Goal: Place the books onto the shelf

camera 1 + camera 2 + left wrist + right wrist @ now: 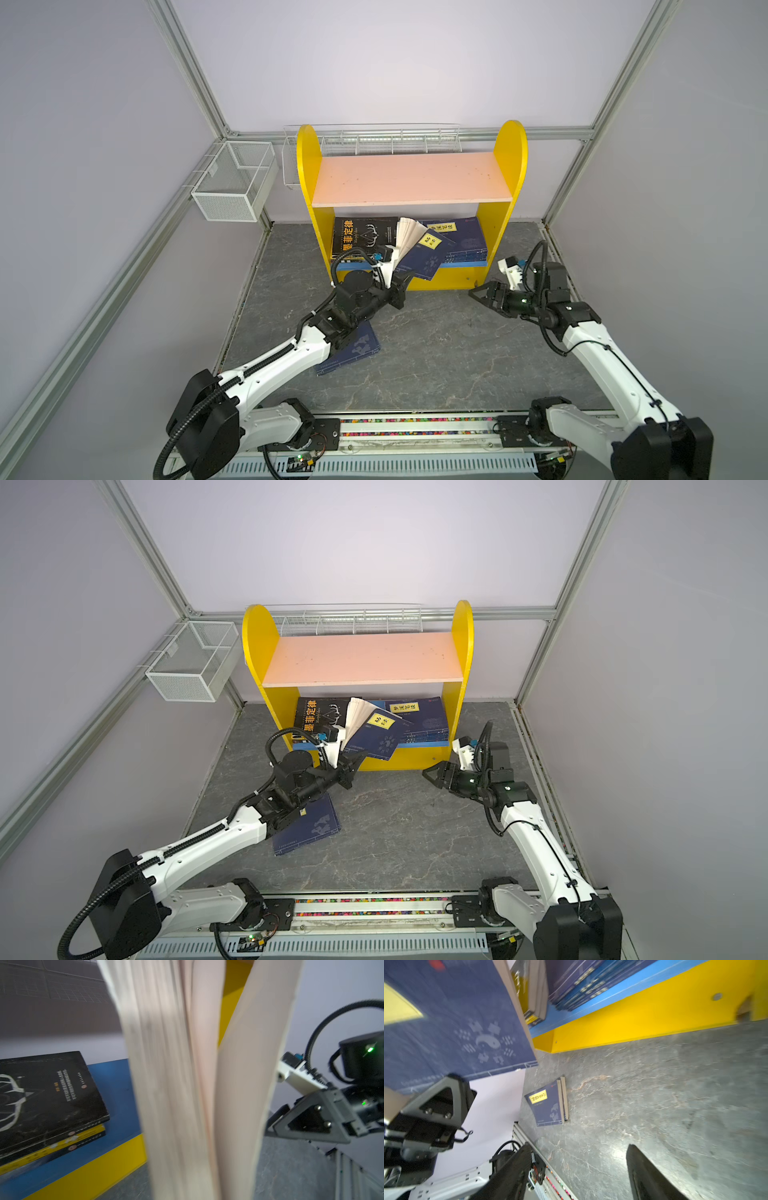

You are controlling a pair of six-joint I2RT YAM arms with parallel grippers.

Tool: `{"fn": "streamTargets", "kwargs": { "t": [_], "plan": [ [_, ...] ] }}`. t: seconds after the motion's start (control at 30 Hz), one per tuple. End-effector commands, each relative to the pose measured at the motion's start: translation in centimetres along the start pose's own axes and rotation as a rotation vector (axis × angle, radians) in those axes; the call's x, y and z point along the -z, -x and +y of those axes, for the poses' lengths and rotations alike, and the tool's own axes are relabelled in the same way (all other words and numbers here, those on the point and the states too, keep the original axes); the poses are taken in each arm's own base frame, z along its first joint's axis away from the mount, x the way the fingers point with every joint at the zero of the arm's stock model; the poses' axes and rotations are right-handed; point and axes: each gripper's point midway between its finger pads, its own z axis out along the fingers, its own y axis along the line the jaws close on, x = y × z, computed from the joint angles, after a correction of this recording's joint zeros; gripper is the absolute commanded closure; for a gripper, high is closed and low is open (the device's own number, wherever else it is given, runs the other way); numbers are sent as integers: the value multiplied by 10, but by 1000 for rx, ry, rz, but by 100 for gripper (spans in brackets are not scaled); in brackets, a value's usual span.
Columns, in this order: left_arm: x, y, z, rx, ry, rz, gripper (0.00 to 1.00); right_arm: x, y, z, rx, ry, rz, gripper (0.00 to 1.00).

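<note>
The left gripper (pixel 355 759) is clamped on the bottom corner of one navy paperback (pixel 430 257), its cream pages fanned open, tilted up toward 1 o'clock over the front edge of the yellow wooden shelf (pixel 457 279). On its blue lower board (pixel 116 1084) lie a black-topped stack (pixel 365 237) at 11 and a navy stack (pixel 469 245) at 2 (counts unclear). Two navy books (pixel 550 1105) lie flat on the marbled grey tabletop (pixel 436 340) at 7. The right gripper (pixel 478 293), at 3, has its jaws apart, empty
</note>
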Motion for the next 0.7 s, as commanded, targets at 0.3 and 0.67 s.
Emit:
{"fn": "streamTargets", "kwargs": {
  "t": [0.3, 0.67],
  "plan": [
    [4, 65, -46, 336, -313, -232, 100, 4, 49, 80, 161, 304, -216, 23],
    [8, 69, -59, 326, -417, -249, 100, 11, 70, 120, 199, 458, -282, 32]
  ]
}}
